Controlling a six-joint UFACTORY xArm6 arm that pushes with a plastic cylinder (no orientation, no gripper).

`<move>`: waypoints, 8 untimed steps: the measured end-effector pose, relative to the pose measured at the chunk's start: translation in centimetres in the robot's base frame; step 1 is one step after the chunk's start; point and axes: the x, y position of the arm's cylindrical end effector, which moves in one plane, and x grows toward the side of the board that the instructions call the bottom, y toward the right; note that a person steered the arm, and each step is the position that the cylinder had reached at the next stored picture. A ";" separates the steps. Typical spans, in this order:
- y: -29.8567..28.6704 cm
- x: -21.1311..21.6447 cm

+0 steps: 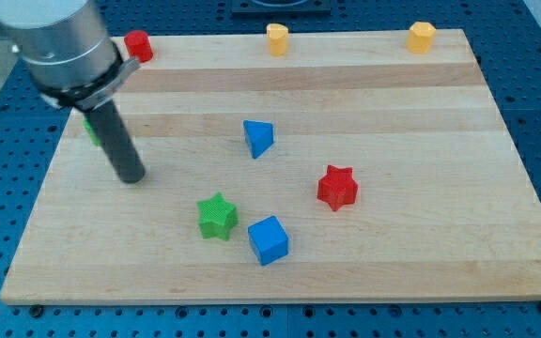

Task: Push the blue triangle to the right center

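viewpoint: one camera, raised, in front of the tabletop [364,282]
facing: angled down and across, toward the far edge at the view's top
nearness: close; all four edges nearly fit the frame
overlap: single view, nothing shared
foreground: arm housing looms at upper left

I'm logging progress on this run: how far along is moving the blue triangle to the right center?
Done: nothing visible yet. The blue triangle sits near the board's middle, slightly toward the view's top, far from the right edge. In hand: my tip rests well to the triangle's left, apart from it, with a green block partly hidden behind the rod. Left: reaching the triangle's left side and pushing it rightward, passing above the red star.
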 end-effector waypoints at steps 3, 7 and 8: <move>9.7 -6.0; 27.1 -4.5; 30.5 -4.5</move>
